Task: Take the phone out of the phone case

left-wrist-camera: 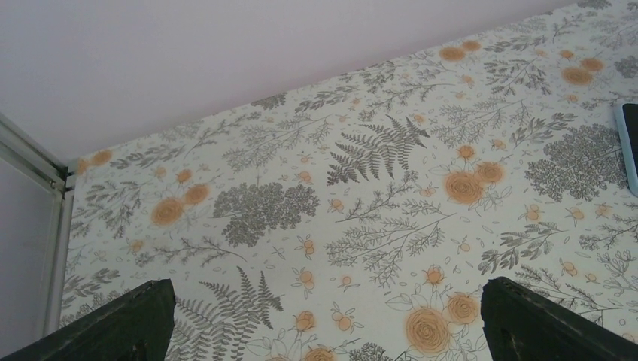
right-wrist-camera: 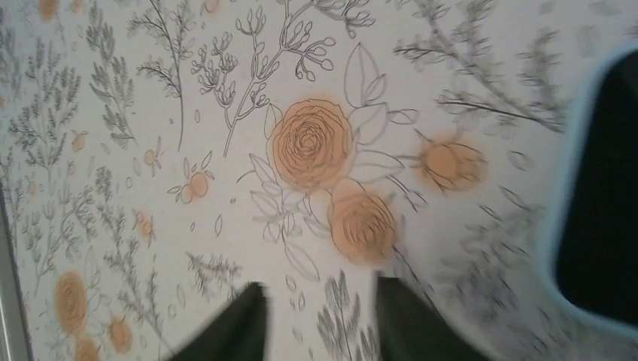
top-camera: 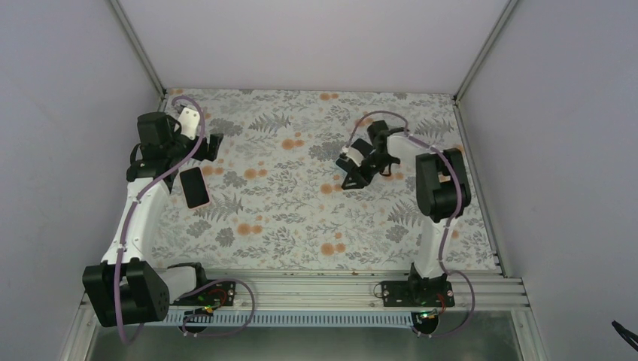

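Observation:
The phone (top-camera: 194, 186), with a dark face and a pale rim, lies flat on the flowered table at the left. My left gripper (top-camera: 217, 147) hovers just behind it, open and empty. In the left wrist view its fingers stand wide apart (left-wrist-camera: 325, 301), and a light-blue-rimmed dark edge (left-wrist-camera: 630, 143) shows at the right border. My right gripper (top-camera: 352, 177) is right of the table's centre, open and empty (right-wrist-camera: 322, 289). In the blurred right wrist view a dark thing with a light blue rim (right-wrist-camera: 602, 188) fills the right side. I cannot tell whether it is phone or case.
The table (top-camera: 301, 226) has a cloth printed with ferns and orange roses. Lilac walls close in the back and both sides, with metal posts (top-camera: 143, 53) at the back corners. A metal rail (top-camera: 316, 289) with both arm bases runs along the near edge.

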